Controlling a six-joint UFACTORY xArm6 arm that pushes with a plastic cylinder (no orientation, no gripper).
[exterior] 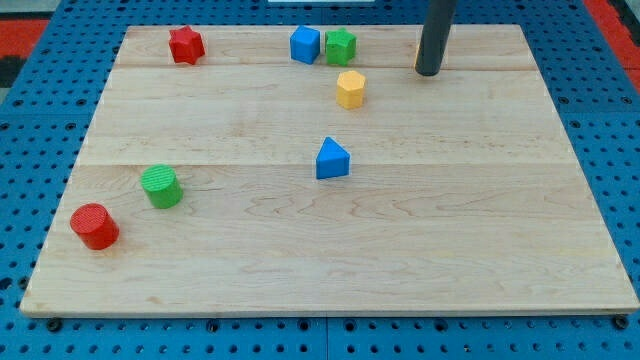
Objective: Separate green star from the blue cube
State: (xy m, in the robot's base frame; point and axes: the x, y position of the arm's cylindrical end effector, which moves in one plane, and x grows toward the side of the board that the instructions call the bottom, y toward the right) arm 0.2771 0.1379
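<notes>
The green star [341, 45] lies near the view's top edge of the wooden board [480, 230], a narrow gap away from the blue cube [305, 44] on its left. My tip [428, 72] stands on the board to the right of the star, about a block's width and a half away. A sliver of an orange or yellow block [417, 52] shows just behind the rod's left side, mostly hidden.
A yellow hexagon block [350, 89] sits just below the green star. A blue triangle [332, 159] is at the middle. A red star [186, 45] is at top left. A green cylinder [161, 187] and a red cylinder [95, 226] are at lower left.
</notes>
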